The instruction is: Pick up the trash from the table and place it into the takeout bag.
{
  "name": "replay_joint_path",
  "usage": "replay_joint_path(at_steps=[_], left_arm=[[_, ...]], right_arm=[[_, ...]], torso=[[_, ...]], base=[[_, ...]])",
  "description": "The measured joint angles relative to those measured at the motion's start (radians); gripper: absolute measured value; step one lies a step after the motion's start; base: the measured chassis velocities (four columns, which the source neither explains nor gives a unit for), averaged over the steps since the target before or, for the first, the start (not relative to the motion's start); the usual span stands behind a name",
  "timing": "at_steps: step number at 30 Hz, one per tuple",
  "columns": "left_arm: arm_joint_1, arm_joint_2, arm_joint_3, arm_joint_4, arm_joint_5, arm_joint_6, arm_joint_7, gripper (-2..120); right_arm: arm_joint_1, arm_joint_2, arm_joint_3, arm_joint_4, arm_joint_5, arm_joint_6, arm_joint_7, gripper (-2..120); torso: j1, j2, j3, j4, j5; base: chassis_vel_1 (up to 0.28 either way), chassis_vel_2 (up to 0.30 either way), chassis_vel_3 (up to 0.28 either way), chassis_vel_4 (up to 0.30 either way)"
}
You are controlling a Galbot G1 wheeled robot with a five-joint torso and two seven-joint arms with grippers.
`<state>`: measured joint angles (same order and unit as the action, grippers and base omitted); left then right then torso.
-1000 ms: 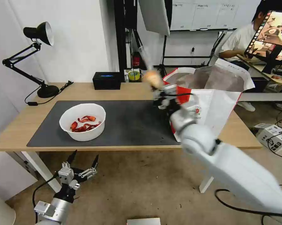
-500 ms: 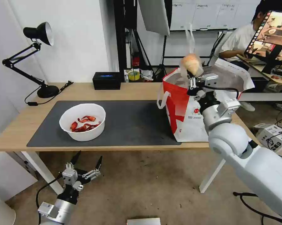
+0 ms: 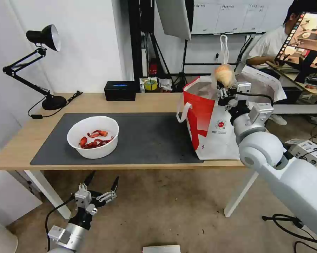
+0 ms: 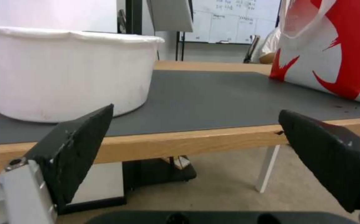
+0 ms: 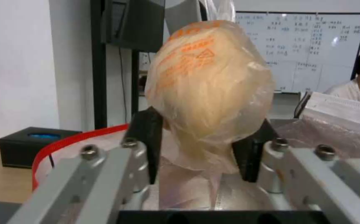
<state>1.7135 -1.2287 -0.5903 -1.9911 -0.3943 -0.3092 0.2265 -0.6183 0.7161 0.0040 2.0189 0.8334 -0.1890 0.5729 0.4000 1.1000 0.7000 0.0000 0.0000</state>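
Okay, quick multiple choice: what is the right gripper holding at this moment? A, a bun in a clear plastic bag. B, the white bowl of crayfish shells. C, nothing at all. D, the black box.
A: the right gripper is opening around the bagged bun, holding it above the open top of the red-and-white takeout bag, while the bowl sits on the table's mat.

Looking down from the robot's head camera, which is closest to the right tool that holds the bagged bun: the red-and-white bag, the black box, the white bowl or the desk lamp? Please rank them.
From the right tool, which holds the bagged bun:
1. Takeout bag, directly beneath it.
2. Black box, at the table's back edge, to the left.
3. White bowl of crayfish shells, on the dark mat, farther left.
4. Desk lamp, at the far left corner.
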Motion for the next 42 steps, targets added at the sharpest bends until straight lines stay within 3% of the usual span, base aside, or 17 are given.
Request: replay_joint_path(at_steps=[15,34,42], left_arm=[[-0.006,-0.008,0.004,0.007,0.001,-0.001,0.002,100],[-0.016,-0.002,0.001,0.006,-0.002,-0.002,0.003,100],[-0.019,-0.001,-0.004,0.002,-0.005,-0.002,0.002,100]], right_arm=[[-0.011,-0.005,-0.002,-0.003,-0.002,-0.025,-0.001,99],[0.012,-0.004,-0.010,0.002,0.017,-0.040,-0.005,100],[-0.033,-0.008,0.009,0.071,0.014,0.012,-0.031,100]], torso=[[0.000,0.000,0.000,0.0000,0.0000],[0.000,0.000,0.000,0.0000,0.0000],[0.000,0.000,0.000,0.0001,-0.0001]], base=[[0.000,0.000,0.000,0.000],[0.000,0.000,0.000,0.000],[0.000,0.000,0.000,0.000]])
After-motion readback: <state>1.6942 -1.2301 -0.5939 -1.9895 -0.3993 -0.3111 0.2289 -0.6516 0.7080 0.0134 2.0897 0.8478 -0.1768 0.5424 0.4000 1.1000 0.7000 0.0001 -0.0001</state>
